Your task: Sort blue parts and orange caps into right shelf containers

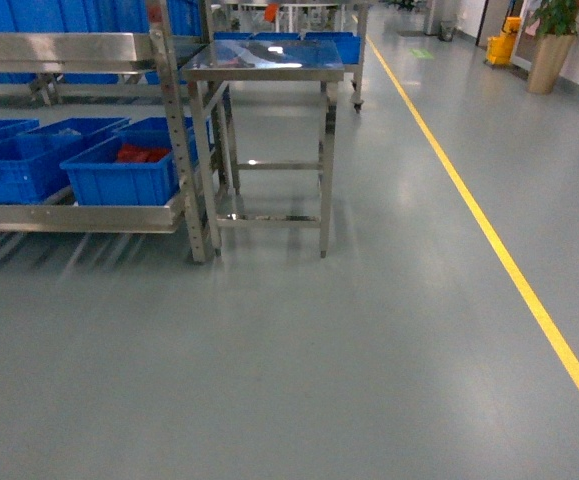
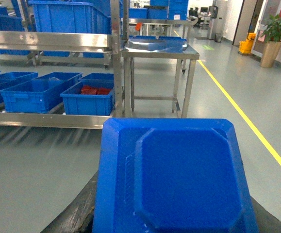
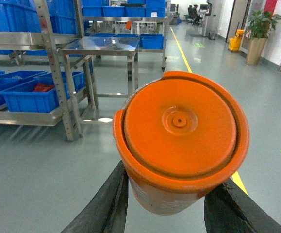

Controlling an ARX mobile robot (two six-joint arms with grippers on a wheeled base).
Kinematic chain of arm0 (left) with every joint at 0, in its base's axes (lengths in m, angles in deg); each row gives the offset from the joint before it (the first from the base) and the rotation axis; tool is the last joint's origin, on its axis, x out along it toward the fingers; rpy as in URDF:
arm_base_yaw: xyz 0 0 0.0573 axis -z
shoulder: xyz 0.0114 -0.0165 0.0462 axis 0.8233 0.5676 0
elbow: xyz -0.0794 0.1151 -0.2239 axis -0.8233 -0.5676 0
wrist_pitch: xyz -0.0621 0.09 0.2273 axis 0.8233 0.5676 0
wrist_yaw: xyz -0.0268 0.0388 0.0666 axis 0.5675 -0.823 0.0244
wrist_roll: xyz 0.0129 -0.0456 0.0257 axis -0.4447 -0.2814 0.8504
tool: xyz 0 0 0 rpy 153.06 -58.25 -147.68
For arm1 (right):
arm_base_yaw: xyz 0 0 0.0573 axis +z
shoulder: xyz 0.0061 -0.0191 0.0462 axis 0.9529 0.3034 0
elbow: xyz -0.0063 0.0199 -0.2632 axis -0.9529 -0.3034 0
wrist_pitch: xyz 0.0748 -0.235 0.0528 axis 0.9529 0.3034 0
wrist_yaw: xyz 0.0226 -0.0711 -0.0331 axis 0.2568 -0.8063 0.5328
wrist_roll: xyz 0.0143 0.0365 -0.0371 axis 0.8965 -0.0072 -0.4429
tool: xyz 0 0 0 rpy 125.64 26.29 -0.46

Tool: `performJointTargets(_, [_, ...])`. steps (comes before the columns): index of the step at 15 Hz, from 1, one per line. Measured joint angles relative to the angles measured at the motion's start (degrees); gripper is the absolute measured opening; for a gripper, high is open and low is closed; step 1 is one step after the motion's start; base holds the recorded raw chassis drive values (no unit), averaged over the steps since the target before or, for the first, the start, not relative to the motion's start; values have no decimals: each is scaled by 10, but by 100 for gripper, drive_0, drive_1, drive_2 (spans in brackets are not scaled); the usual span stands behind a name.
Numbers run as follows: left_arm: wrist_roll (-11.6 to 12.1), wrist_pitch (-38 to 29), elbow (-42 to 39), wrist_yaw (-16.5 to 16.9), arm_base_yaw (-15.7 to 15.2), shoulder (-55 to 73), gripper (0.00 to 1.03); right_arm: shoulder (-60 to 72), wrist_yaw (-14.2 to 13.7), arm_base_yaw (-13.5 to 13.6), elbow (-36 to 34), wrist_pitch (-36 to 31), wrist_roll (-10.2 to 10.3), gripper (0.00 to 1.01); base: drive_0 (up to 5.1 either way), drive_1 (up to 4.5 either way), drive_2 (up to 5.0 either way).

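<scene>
In the left wrist view a blue part [image 2: 179,179], a flat squarish tray shape with cut corners, fills the lower frame. My left gripper [image 2: 172,221] is shut on it, and only the dark fingers [image 2: 77,213] show at its sides. In the right wrist view my right gripper [image 3: 167,206] is shut on an orange cap [image 3: 179,131], a round lidded cup between the black fingers [image 3: 106,204]. Blue shelf containers [image 1: 119,170] sit on the low shelf at the left; the rightmost holds red-orange pieces [image 1: 141,153]. Neither gripper appears in the head view.
A steel rack post [image 1: 179,130] stands beside a small steel table [image 1: 264,60]. A yellow floor line [image 1: 489,230] runs along the right. A potted plant [image 1: 554,40] and a yellow mop bucket [image 1: 502,45] stand far right. Grey floor lies between me and the shelf.
</scene>
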State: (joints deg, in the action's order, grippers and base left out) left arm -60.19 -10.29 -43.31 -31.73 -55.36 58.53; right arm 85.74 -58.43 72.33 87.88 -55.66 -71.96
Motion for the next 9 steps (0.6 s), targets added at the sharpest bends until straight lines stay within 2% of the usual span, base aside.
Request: performJointTargets(9, [0,2,0,-1,0,0,43,0,0,0,0,-2,0,39,-2,431,-436])
